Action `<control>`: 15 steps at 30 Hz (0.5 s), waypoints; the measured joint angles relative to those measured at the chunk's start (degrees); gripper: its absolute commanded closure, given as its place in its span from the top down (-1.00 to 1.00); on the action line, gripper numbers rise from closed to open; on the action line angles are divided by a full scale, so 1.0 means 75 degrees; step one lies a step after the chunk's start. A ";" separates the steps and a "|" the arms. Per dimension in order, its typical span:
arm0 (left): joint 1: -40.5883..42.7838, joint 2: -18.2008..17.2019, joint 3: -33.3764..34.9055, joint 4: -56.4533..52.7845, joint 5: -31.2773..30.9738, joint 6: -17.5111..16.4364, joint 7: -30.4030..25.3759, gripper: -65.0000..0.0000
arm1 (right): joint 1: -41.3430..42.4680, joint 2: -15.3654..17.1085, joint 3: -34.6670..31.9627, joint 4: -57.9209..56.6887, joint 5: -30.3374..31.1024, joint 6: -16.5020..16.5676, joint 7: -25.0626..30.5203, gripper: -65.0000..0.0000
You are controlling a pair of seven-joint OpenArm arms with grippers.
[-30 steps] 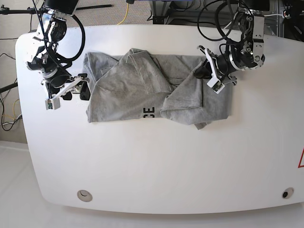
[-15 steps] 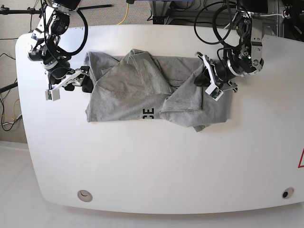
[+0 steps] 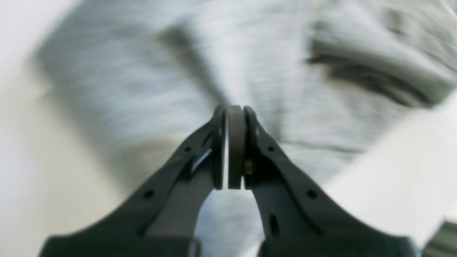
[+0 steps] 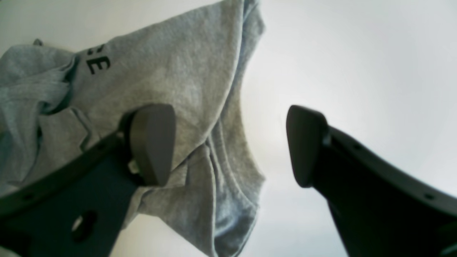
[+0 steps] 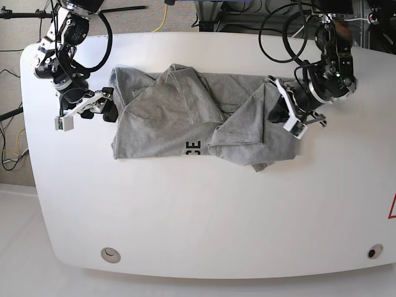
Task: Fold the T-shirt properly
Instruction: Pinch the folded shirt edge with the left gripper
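The T-shirt [image 5: 185,127] lies crumpled and partly folded on the white table [image 5: 204,216], spread between the 2 arms. A flap of cloth is turned over its middle, another lies folded in at the end near the left pincer, and a few black letters [image 5: 194,147] show at its near edge.

The left pincer [image 5: 277,113] hangs over the end of the shirt on the right of the base view. In its wrist view the 2 fingers [image 3: 237,142] are pressed together, with only a thin slit of light between the pads, and no cloth shows between them. Beyond the tips lies blurred grey fabric with dark creases; to the left and the lower right of the pincer there is bare table.

The right pincer [image 5: 106,105] sits at the other end, just beside the shirt's edge. Its 2 fingers stand wide apart and hold nothing. In its wrist view the left finger [image 4: 151,142] is over the grey cloth, the right finger [image 4: 307,146] is over bare table, and the shirt's edge runs down the gap between them. Whether either tip touches the cloth cannot be told. The lettering [image 4: 97,61] shows beyond the left finger, up and to the left.
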 measured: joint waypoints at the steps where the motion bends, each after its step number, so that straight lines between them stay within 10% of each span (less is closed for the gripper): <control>1: -0.0041 0.0044 -0.0169 -0.0003 0.0006 -0.0009 0.0006 -0.98 | -0.0003 0.0003 0.0003 -0.0003 -0.0003 0.0000 0.0000 0.40; 15: -0.0962 0.0192 -0.0606 -0.0277 0.0020 -0.0017 0.0023 -0.98 | -0.0003 0.0017 0.0006 -0.0006 0.0000 0.0000 0.0003 0.40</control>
